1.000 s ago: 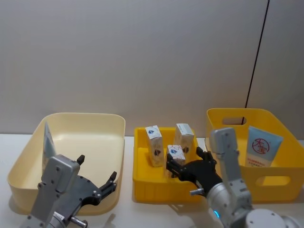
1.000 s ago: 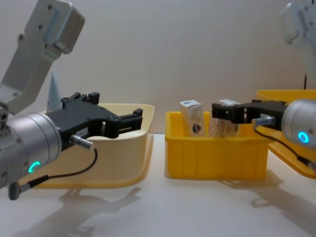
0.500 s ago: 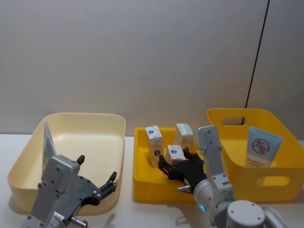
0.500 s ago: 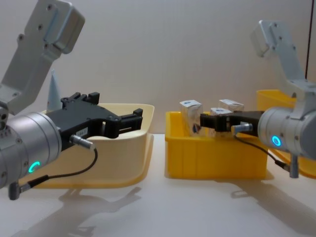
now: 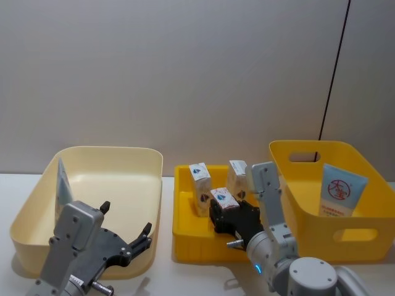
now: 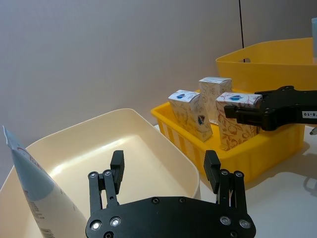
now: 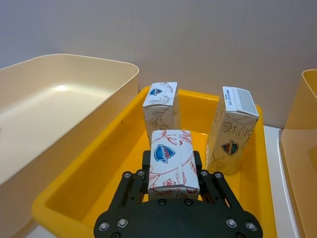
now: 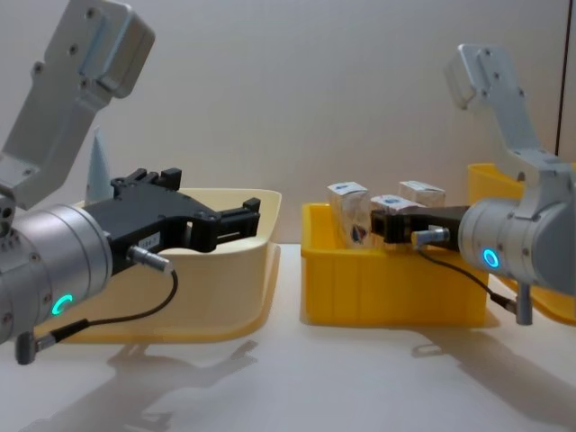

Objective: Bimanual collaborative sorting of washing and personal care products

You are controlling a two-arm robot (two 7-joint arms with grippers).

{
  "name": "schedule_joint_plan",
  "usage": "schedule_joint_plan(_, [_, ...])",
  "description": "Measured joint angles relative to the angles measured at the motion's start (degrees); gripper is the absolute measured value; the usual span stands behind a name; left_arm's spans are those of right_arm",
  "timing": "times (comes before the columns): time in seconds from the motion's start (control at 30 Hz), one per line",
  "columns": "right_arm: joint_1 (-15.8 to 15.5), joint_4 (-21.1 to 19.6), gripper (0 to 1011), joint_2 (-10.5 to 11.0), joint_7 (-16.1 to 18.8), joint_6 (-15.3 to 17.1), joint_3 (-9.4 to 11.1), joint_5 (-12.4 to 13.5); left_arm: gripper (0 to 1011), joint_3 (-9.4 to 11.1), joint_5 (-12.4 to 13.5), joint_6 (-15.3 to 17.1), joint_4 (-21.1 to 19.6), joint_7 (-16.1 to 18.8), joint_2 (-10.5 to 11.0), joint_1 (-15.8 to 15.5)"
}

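A cream bin [image 5: 111, 179] is seen at the left, with a large yellow bin [image 5: 382, 240] at the right and a small yellow bin [image 5: 197, 243] between them. The left gripper [image 5: 126, 219] is held over the near edge of the cream bin, its fingers spread wide with nothing between them. The right gripper [image 8: 389, 220] is reached into the small yellow bin from its near side, and its fingers are closed against the 2 sides of a white carton [image 7: 171, 151]. 1 light-blue tube [image 5: 62, 185] is leaned against the left wall of the cream bin, crimped end up, and a 2nd tube [image 5: 342, 191] is propped inside the large yellow bin. 2 other cartons [image 5: 200, 185] [image 5: 237, 176] are stood upright just beyond the gripped one. Whether the gripped carton touches the bin floor cannot be told.
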Motion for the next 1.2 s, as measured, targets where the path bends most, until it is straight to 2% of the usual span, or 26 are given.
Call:
schedule_joint_plan(0.1, [-0.1, -0.2, 404, 0.0, 0.1, -0.5, 0.1, 0.0, 1004, 0.0, 0.0, 0.0, 0.0, 0.0, 0.0, 0.0])
schedule_joint_plan(0.7, [-1.1, -5.1, 402, 1.1, 1.6, -7.7, 2.4, 0.0, 1003, 0.0, 0.0, 0.0, 0.0, 0.0, 0.0, 0.0])
schedule_joint_plan(0.93, [-1.2, -7.9, 402, 1.9, 1.8, -11.0, 4.3, 0.1, 1003, 0.0, 0.0, 0.0, 0.0, 0.0, 0.0, 0.0])
schedule_joint_plan(1.2, [-1.6, -11.5, 402, 3.4, 1.2, -14.6, 7.9, 0.2, 1003, 0.0, 0.0, 0.0, 0.0, 0.0, 0.0, 0.0])
